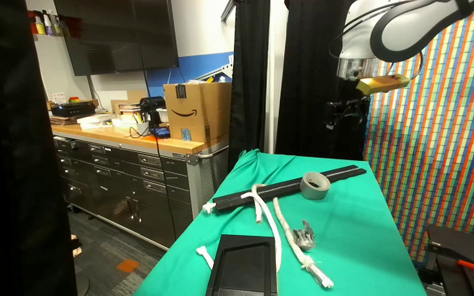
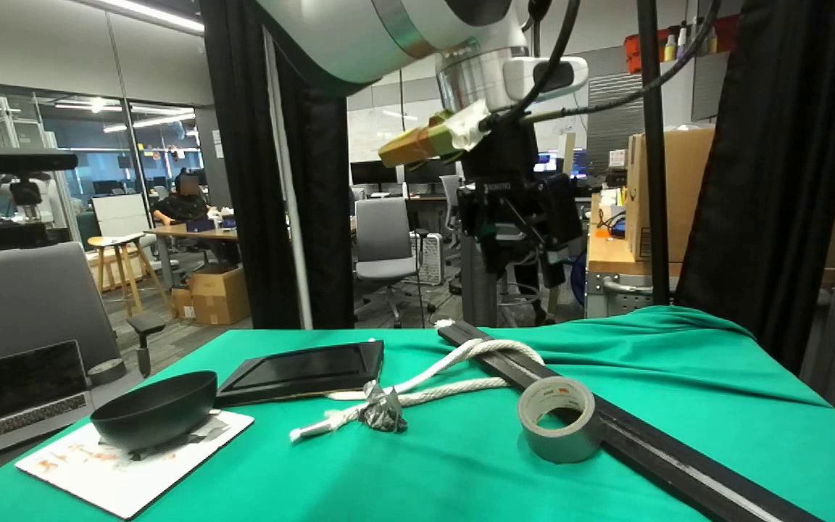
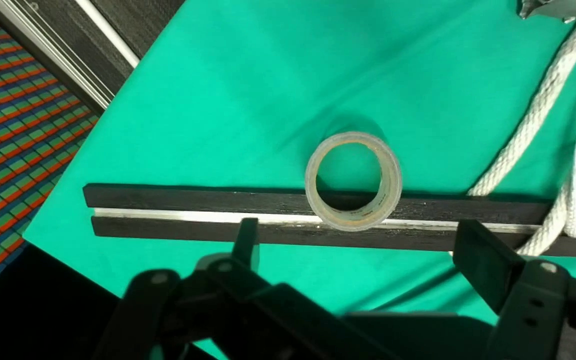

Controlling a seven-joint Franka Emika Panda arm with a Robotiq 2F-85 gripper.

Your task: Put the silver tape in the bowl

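Note:
The silver tape [image 1: 314, 194] is a grey ring with a hollow centre, lying at the black rod in both exterior views [image 2: 568, 444]. It looks tilted, and in the wrist view [image 3: 352, 221] it overlaps the rod. The black bowl [image 2: 160, 419] stands on a white board at the near left in an exterior view; it is out of view elsewhere. My gripper [image 3: 357, 240] is open and empty, its fingers wide apart, with the tape ahead of the gap between them in the wrist view. In both exterior views the gripper [image 1: 346, 121] hangs well above the green cloth [image 2: 522, 267].
The long black rod [image 1: 278, 190] lies across the cloth, with white rope [image 2: 454, 388] looped over it. A wad of grey tape [image 2: 383, 411] sits on the rope. A black tray [image 2: 305, 373] lies near the rope. The bowl's white board [image 2: 124, 487] lies at the table edge.

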